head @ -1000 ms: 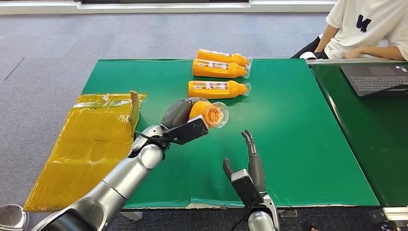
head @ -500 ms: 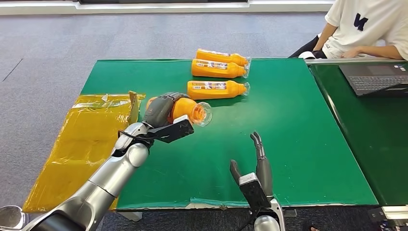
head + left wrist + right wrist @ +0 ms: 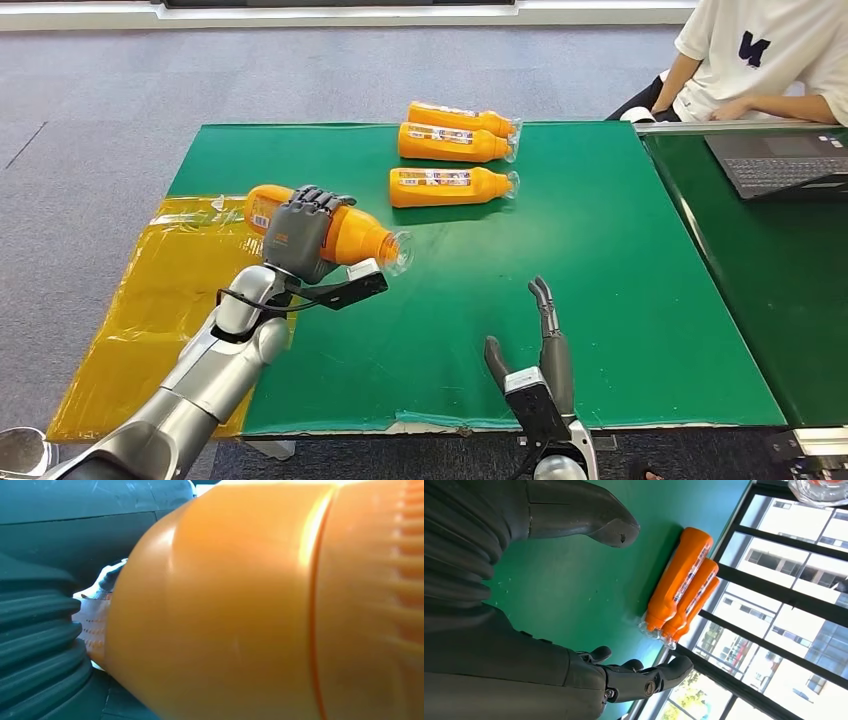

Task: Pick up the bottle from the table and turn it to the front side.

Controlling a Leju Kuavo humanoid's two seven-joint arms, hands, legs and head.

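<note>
In the head view the left hand point(image 3: 303, 232) grips an orange bottle point(image 3: 330, 232) around its middle, held lying sideways above the left edge of the green table point(image 3: 600, 300), its clear cap pointing right and its base over the yellow plastic sheet point(image 3: 160, 300). A second ago the same bottle pointed its cap almost straight at the camera and sat further toward the table's centre; the arm has since drawn back leftward and swung the bottle side-on, so a strip of label now shows near the base. That suggests the turning step is under way, though whether the front face is fully presented is hard to judge. The right hand point(image 3: 535, 365) hovers near the table's front edge, fingers spread and holding nothing. Three more orange bottles point(image 3: 455, 150) lie in a row at the far side. In the left wrist view the bottle's orange shoulder lies right against the hand's ribbed cover point(image 3: 35, 645). In the right wrist view the empty hand's fingers point(image 3: 644, 677) stand apart above the green surface.
</note>
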